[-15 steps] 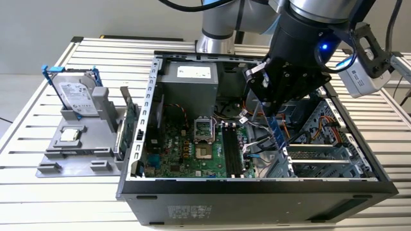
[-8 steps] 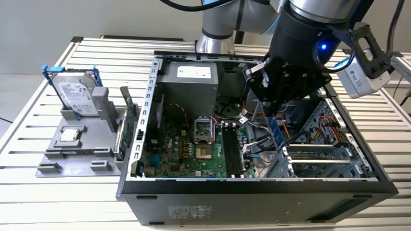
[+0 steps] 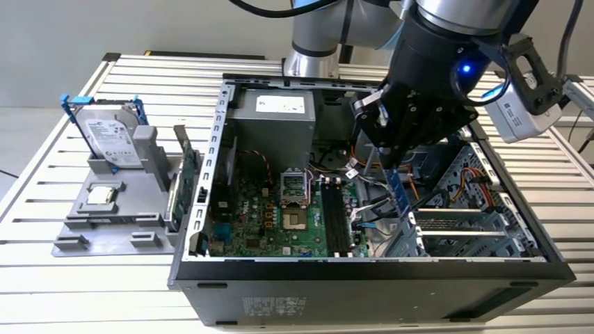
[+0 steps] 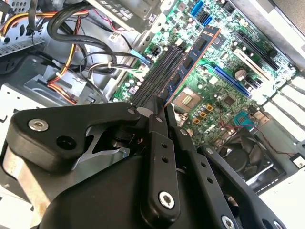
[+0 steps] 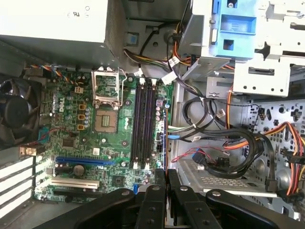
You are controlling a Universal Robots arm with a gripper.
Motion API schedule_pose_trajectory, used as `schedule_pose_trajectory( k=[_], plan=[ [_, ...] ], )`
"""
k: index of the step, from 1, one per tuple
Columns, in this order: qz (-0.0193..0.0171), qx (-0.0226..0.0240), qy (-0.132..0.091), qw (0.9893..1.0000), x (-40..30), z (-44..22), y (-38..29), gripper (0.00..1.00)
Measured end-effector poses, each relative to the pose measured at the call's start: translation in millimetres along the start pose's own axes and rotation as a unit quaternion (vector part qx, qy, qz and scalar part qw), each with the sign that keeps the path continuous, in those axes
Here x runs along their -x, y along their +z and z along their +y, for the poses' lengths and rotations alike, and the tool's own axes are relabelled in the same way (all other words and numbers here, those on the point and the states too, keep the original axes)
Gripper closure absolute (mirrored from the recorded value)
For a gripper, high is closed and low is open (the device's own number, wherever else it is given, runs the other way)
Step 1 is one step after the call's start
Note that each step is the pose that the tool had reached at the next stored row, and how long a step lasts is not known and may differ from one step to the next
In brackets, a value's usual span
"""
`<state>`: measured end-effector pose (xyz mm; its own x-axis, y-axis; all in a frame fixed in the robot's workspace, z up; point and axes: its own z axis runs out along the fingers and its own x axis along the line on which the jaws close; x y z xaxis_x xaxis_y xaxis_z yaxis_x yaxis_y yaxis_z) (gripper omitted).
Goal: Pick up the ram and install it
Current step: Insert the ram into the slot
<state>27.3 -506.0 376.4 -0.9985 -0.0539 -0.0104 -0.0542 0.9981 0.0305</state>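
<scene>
The black multi-finger tool point(image 3: 394, 158) at the end of the arm stood over the open black computer case point(image 3: 371, 275) on the slatted metal counter point(image 3: 55, 278). Its fingers were clenched on the ram point(image 3: 401, 193), a long, narrow, thin memory stick. The exterior view gave the overall position: the ram hung tilted below the tool, inside the case, toward the exterior view's right of the black memory slots point(image 3: 336, 219) on the green motherboard point(image 3: 269, 223). Whether its lower end touched anything could not be determined there. The second wrist view supplied the face of the ram point(image 4: 194, 59), dark blue with small chips and an orange-toned edge, reaching out from the closed tool point(image 4: 161, 106) beside the slots point(image 4: 159, 74). The first wrist view presented the ram point(image 5: 166, 143) edge-on as a thin line leaving the tool point(image 5: 167, 175), parallel to the slots point(image 5: 143, 124) and just beside them, not seated in one. That view also covered the bundle of black, orange and red cables point(image 5: 228, 143). At the exterior view's left, a silver hard drive with blue brackets point(image 3: 110, 139) and a green circuit card point(image 3: 188, 170) stood upright in a grey holder point(image 3: 102, 223), well apart from the tool.
</scene>
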Motion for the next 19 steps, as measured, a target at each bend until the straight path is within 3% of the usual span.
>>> schedule_pose_trajectory(
  k=[19],
  plan=[
    [0.0, 0.0, 0.001, 1.0, 0.4, 10.8, 5.8, 1.0]
  ],
)
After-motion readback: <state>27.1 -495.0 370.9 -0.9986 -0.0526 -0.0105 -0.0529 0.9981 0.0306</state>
